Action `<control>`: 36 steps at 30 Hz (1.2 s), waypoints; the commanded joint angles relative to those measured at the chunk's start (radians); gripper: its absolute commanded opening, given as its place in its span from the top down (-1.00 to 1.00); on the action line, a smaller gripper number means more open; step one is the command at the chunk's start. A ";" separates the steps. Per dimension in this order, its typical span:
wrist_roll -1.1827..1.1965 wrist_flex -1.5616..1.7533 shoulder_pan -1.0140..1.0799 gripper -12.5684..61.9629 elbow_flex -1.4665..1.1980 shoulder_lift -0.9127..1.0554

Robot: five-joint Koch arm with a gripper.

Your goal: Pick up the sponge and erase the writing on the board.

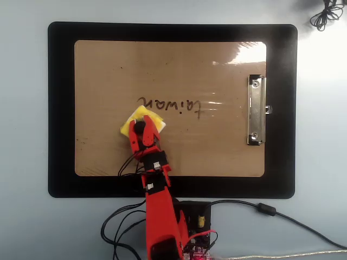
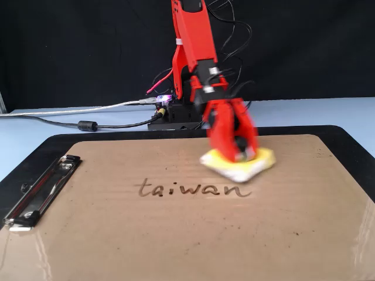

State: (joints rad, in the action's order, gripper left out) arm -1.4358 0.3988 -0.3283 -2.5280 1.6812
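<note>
The tan-brown board [image 1: 108,70] lies on a black mat, with its silver clip [image 1: 256,111] at the right in the overhead view. The dark writing "taiwan" [image 1: 171,105] runs across the board's middle and looks whole. The yellow sponge [image 1: 155,122] is low over or on the board at the writing's left end in the overhead view. My red gripper [image 1: 139,127] is shut on the sponge's black knob. In the fixed view the gripper [image 2: 237,153] holds the sponge [image 2: 262,158] just behind the right end of the writing [image 2: 193,189] on the board [image 2: 176,240].
The black mat [image 1: 59,108] frames the board on a pale blue table. The arm's base and control board [image 1: 195,227] stand at the mat's near edge with several cables [image 2: 88,124]. A coiled cable [image 1: 325,16] lies at the top right. The clip [image 2: 41,190] sticks up at the left in the fixed view.
</note>
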 commanded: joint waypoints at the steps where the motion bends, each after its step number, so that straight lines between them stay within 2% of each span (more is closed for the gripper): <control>1: 0.087 0.021 0.072 0.88 0.058 0.035; 9: 0.176 -0.031 0.347 0.88 0.179 -0.012; 13: 0.199 -0.072 0.463 0.88 -0.009 0.115; 16: 0.204 -0.069 0.492 0.88 -0.038 0.083; 19: 0.202 -0.044 0.499 0.88 0.107 -0.124; 23: 0.192 0.035 0.511 0.88 0.443 -0.494; 24: 0.189 0.037 0.518 0.88 0.482 -0.503; 27: 0.183 0.037 0.555 0.88 0.371 -0.423; 32: 0.178 0.044 0.598 0.88 -0.063 -0.041; 34: 0.153 0.060 0.595 0.88 -0.054 -0.052; 36: 0.117 0.072 0.592 0.88 0.083 -0.192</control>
State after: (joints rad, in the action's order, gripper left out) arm -1.2671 0.4418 0.2577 -2.5050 1.5585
